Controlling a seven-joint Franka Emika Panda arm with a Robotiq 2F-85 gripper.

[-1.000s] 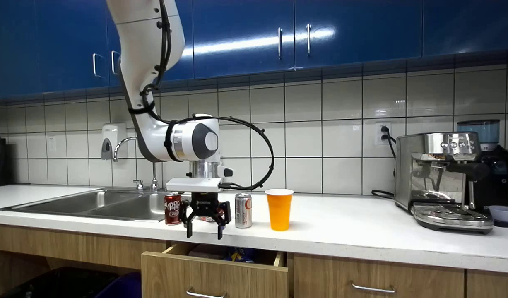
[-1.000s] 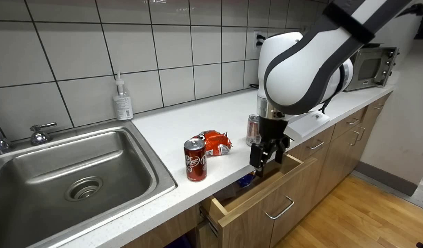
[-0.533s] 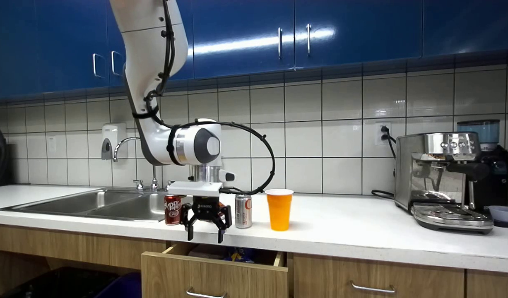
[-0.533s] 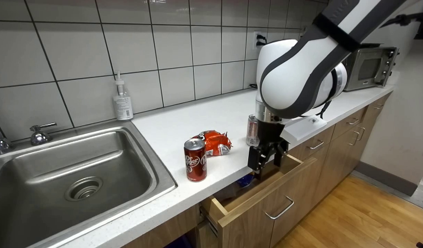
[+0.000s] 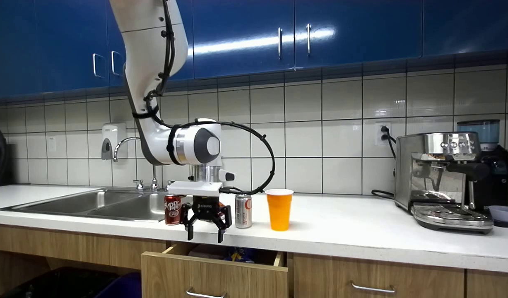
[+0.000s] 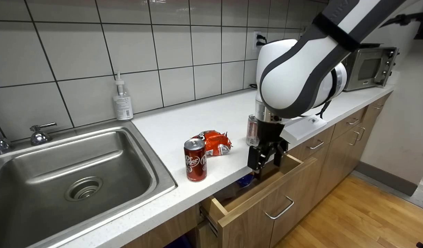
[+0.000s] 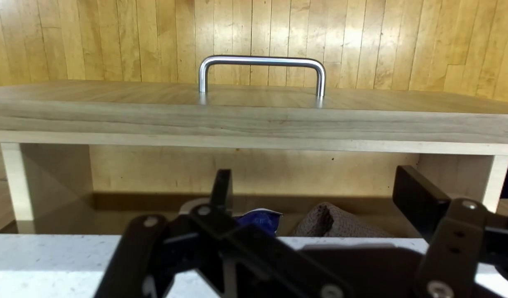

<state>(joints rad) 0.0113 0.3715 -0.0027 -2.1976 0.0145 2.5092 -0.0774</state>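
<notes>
My gripper (image 5: pixel 205 237) points down, fingers wide apart with nothing between them. It hangs over the pulled-out wooden drawer (image 6: pixel 266 186), close to the counter's front edge. Inside the drawer, the wrist view shows a blue packet (image 7: pixel 262 219) and a folded brown cloth (image 7: pixel 340 223), both partly hidden by the counter edge; a finger link also covers part of the packet. On the counter behind stand a dark red Dr Pepper can (image 6: pixel 195 163), a silver can (image 5: pixel 243 211) and an orange cup (image 5: pixel 279 211). A crumpled red bag (image 6: pixel 216 143) lies near the Dr Pepper can.
A steel sink (image 6: pixel 163 172) is set into the counter beside the cans. A coffee machine (image 5: pixel 440 178) stands at the far end, and a toaster oven (image 6: pixel 370 67) shows too. By the wall is a pump bottle (image 6: pixel 123 103). The drawer's metal handle (image 7: pixel 262 61) faces outward.
Between one second and half a second ago the arm came slightly lower, bringing the gripper down a little. Since then it has stayed still, and the objects have not moved.
</notes>
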